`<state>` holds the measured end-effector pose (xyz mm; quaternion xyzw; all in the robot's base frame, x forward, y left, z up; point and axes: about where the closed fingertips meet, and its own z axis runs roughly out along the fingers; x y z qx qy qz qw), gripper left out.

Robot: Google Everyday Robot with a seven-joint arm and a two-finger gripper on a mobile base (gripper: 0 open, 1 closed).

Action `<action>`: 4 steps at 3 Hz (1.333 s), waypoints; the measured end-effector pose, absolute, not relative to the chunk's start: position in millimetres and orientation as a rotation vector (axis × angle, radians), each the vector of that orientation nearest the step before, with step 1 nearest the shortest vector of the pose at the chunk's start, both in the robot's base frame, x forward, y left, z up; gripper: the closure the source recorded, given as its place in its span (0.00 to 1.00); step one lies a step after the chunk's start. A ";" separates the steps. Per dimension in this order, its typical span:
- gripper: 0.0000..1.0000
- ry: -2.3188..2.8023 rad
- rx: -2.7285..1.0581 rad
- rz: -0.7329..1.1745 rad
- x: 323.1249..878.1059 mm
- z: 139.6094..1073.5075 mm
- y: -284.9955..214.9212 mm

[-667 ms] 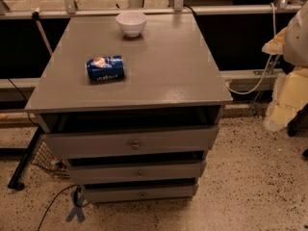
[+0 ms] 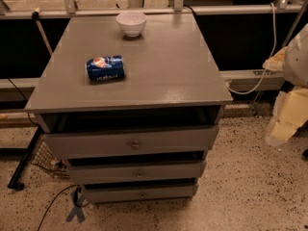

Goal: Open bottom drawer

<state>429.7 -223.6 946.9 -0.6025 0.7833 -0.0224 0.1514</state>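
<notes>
The bottom drawer [image 2: 140,194] sits lowest beneath the bench's front edge, its knob facing outward ready for pulling, while the gripper [image 2: 283,126], open, hangs beyond the right edge

The cream-coloured pincer [image 2: 281,126] hangs at the right edge of the view, apart from the grey bench [image 2: 192,76] and higher than its drawers. Well to the left of the pincer and lower, the bottom drawer [image 2: 110,195] sits just above the speckled floor [image 2: 240,201], under the middle drawer [image 2: 106,172] and the wide top drawer [image 2: 86,144]. Up and left of the pincer, a blue can [image 2: 105,68] lies on its side on the bench top, with a white bowl [image 2: 131,23] farther back.
</notes>
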 end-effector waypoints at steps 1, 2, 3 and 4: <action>0.00 2.254 -1.730 -0.008 414.4 907.7 -229.1; 0.00 2.240 -1.733 0.140 394.8 833.0 -224.1; 0.00 2.239 -1.728 0.285 378.4 769.6 -210.0; 0.00 2.239 -1.729 0.283 378.6 770.5 -210.1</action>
